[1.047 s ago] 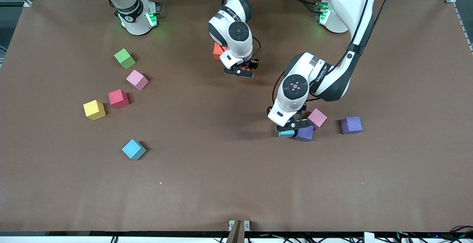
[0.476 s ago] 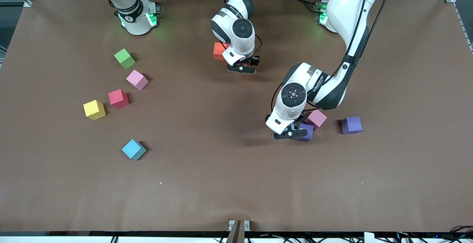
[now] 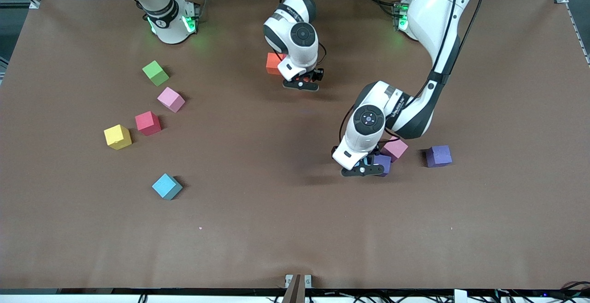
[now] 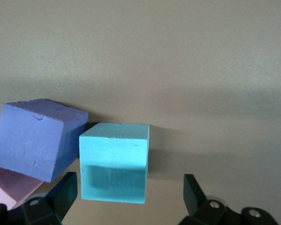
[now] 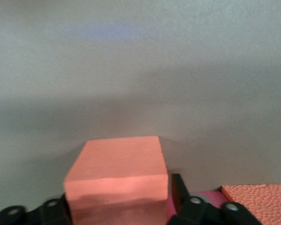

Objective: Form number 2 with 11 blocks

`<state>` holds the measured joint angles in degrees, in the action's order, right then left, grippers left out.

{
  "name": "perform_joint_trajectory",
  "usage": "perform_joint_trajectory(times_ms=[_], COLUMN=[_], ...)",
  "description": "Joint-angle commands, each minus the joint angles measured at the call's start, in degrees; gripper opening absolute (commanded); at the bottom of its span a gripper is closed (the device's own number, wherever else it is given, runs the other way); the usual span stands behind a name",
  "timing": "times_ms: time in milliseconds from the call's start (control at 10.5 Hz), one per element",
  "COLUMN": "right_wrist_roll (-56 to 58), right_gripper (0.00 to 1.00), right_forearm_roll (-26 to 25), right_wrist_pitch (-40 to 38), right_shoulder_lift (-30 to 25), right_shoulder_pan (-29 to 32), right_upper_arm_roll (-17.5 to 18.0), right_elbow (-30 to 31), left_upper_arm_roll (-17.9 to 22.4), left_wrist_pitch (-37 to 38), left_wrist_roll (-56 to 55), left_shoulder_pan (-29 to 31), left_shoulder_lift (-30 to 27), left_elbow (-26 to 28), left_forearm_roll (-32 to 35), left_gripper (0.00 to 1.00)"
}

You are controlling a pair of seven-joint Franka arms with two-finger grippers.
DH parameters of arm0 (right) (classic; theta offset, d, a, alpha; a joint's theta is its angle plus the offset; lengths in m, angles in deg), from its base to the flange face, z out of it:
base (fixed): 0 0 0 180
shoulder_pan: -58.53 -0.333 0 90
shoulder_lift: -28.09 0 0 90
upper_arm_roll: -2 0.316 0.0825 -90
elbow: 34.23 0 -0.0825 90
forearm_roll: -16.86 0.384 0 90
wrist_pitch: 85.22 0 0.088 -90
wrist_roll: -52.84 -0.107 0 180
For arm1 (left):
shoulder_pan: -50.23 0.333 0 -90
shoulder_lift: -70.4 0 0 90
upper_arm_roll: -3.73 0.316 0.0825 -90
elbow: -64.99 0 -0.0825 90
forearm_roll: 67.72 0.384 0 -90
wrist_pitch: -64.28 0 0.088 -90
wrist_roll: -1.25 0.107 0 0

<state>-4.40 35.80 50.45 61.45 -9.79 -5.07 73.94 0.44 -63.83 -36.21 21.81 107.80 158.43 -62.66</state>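
On the brown counter [image 3: 295, 229], the right tool [image 3: 300, 85] is low at about twelve o'clock from the centre, an orange cube [image 3: 273, 62] just beside it. The left tool [image 3: 362, 170] sits at four o'clock, over a purple cube [image 3: 383, 163] touching a pink cube [image 3: 396, 148]; another purple cube [image 3: 438, 156] lies apart. Toward nine o'clock lie green [image 3: 155, 73], pink [image 3: 171, 99], red [image 3: 148, 123], yellow [image 3: 117, 137] and blue [image 3: 166, 186] cubes.

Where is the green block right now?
The green block sits on the table toward the right arm's end, in the front view. Its nearest neighbour is a pink block, which lies a little nearer the front camera.
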Motion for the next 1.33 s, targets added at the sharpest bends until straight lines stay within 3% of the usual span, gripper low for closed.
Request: perform_joint_trajectory(times_ms=[0,381,666,761,856,952,1047,1237], right_wrist_roll=[-2.8,-2.7,0.9,5.3,7.3,7.3,6.9,6.9], right_gripper=[1.00,1.00,1.00,1.00,1.00,1.00,1.00,1.00], right_forearm_roll=[0.2,0.1,0.0,0.0,0.0,0.0,0.0,-0.1], right_wrist_pitch=[0.1,-5.2,-8.9,-10.3,-10.7,-10.3,-10.1,-8.8], right_shoulder_lift=[-2.2,-10.1,-11.0,-10.8,-10.5,-10.2,-8.8,-5.0], right_shoulder_pan=[-0.9,-0.6,0.7,3.7,9.0,14.2,18.7,26.5], right_upper_arm_roll=[-0.9,-7.2,-17.9,-20.7,-21.2,-21.2,-21.2,-21.2], right_elbow=[1.0,1.0,0.8,0.7,0.4,-0.1,-1.7,-3.8], left_upper_arm_roll=[1.2,1.8,1.8,1.8,1.8,1.8,1.8,1.1], left_wrist_pitch=[-0.3,-0.8,-2.0,-2.6,-2.7,-2.7,-2.7,-2.7], left_wrist_roll=[2.9,4.1,4.1,4.0,3.7,3.5,3.3,3.1], left_shoulder_pan=[-0.1,-0.1,-0.1,-0.1,-0.1,-0.1,-0.6,-0.9], left_shoulder_lift=[1.1,1.8,2.7,2.9,3.3,3.6,3.8,3.5], left_elbow=[-0.7,-0.7,-0.7,-0.6,-0.7,-0.7,-0.6,-0.5], left_forearm_roll=[-0.1,-0.1,-3.5,-3.9,-5.0,-7.9,-8.0,-7.9], left_gripper=[1.00,1.00,1.00,0.87,0.61,0.41,0.34,0.33])
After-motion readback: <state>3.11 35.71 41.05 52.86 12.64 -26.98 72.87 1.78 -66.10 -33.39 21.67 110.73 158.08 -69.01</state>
